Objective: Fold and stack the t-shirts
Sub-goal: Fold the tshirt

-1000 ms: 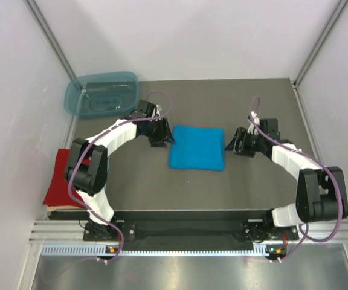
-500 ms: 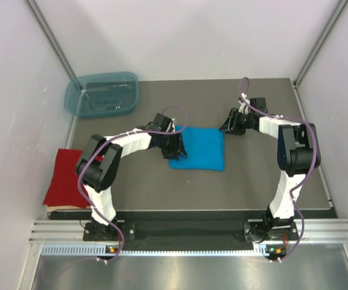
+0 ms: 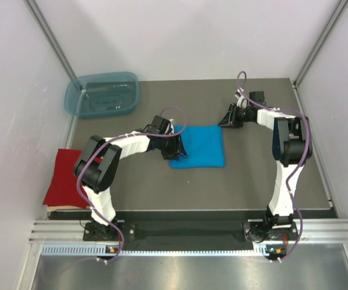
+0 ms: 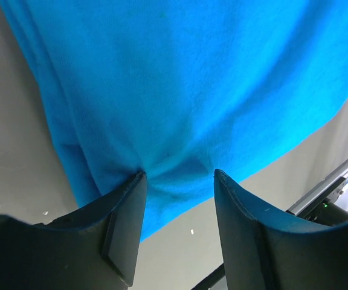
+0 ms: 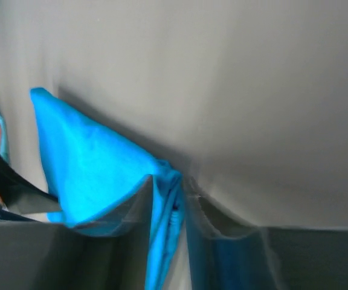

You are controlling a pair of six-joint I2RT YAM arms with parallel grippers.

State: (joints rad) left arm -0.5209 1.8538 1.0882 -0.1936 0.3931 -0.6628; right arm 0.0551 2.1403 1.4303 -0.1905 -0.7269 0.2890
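Note:
The turquoise-blue t-shirt [image 3: 199, 146] lies folded to a rough square in the middle of the table. My left gripper [image 3: 177, 148] is on its left edge. In the left wrist view, the gripper [image 4: 177, 179] is open, its fingertips [image 4: 133, 184] press down on the cloth [image 4: 180, 78], and a small wrinkle sits between them. My right gripper [image 3: 228, 118] is at the shirt's far right corner. In the right wrist view, the gripper [image 5: 171, 187] is shut on a fold of the blue cloth [image 5: 89, 157]. The red t-shirt [image 3: 62, 180] lies folded flat at the near left edge.
A translucent blue-green plastic tub [image 3: 101, 95] stands at the far left corner. White walls with metal posts close in the table on three sides. The metal rail with the arm bases runs along the near edge.
My right gripper moved from beside the shirt's right edge to its far right corner and closed on the cloth. My left gripper moved from off the shirt's far left corner onto its left edge.

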